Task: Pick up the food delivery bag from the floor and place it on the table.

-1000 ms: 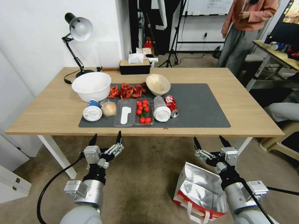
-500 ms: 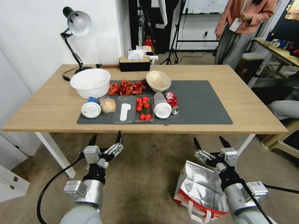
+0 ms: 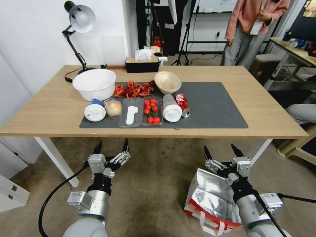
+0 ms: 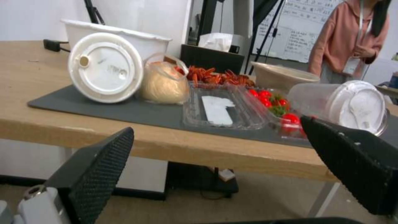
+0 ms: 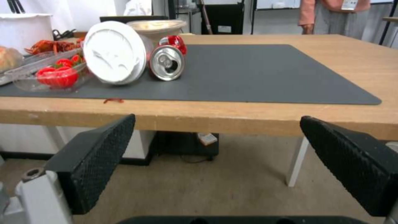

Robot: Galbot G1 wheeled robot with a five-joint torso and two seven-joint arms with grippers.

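Note:
The food delivery bag stands open on the floor at the lower right, showing its silver foil lining, red base trim and white strap handles. My right gripper hovers open just above the bag's far rim, its arm crossing the bag's right side. To the left, my left gripper is open above bare floor, holding nothing. Both point toward the front edge of the light-wood table with its dark grey mat. In the wrist views, the left gripper and right gripper face the table edge.
On the mat lie a white bowl, lidded cups, a clear tray of tomatoes, red crayfish, a beige bowl and a crushed can. A lamp and tissue box stand at the back. White table legs flank the floor.
The whole head view has shifted: the table appears higher and nearer in frame, so the camera has moved. Both grippers stay open in the same spots in the frame.

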